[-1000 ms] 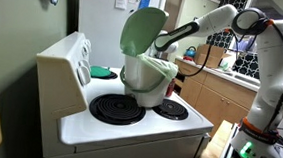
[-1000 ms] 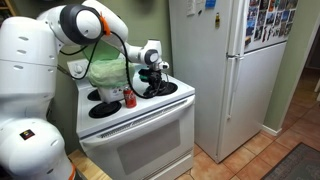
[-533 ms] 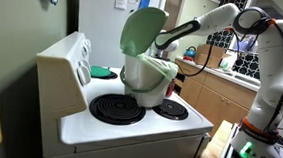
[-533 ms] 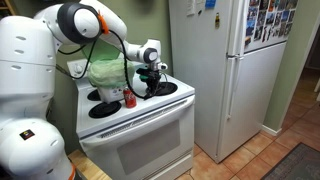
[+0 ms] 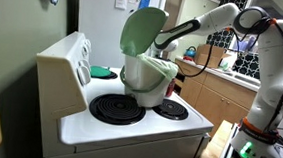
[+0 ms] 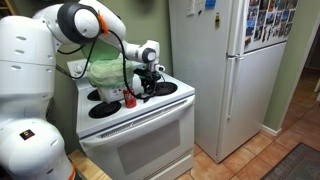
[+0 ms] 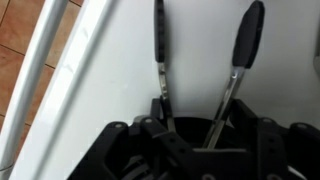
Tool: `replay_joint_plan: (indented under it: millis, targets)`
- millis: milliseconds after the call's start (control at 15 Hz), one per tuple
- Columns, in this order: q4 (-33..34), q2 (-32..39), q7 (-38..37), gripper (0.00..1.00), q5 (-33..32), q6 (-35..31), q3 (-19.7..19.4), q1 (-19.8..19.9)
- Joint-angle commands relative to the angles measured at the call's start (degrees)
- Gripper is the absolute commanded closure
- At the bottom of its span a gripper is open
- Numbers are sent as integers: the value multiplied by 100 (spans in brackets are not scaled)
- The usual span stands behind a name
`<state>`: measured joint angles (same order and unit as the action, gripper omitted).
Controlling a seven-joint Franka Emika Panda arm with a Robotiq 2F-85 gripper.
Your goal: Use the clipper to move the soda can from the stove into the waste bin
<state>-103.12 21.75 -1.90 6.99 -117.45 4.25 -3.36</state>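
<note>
Moved: the fingers [image 7: 145, 130] have edged slightly toward the soda can [image 6: 129, 98], angling the clipper [image 7: 160, 40] down at it.
Fingers: we see them clamped on the clipper's handle end. Its arms stay spread, we judge to straddle the can.
Soda can: upright on the stove [image 6: 140, 115], beside the fingers, near the clipper's tips.
Waste bin [image 5: 150, 75]: left of the fingers, beyond the can, lid raised for the drop.

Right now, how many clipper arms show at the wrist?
2, none hidden: one clipper arm near image centre, the second clipper arm right of it, tips apart, both over the white stove.
</note>
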Motion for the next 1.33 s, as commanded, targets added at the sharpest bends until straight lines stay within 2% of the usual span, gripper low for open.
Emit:
replay_joint_plan:
  millis: [0,67,133,667,1267]
  targets:
    - [-109,-118,96,36,91,278,21,25]
    - [-104,-114,92,38,90,326,21,23]
    - [-98,-114,89,46,88,365,21,20]
    - [-97,-137,73,28,139,746,53,-1]
    - [-71,-120,119,31,320,1260,99,5]
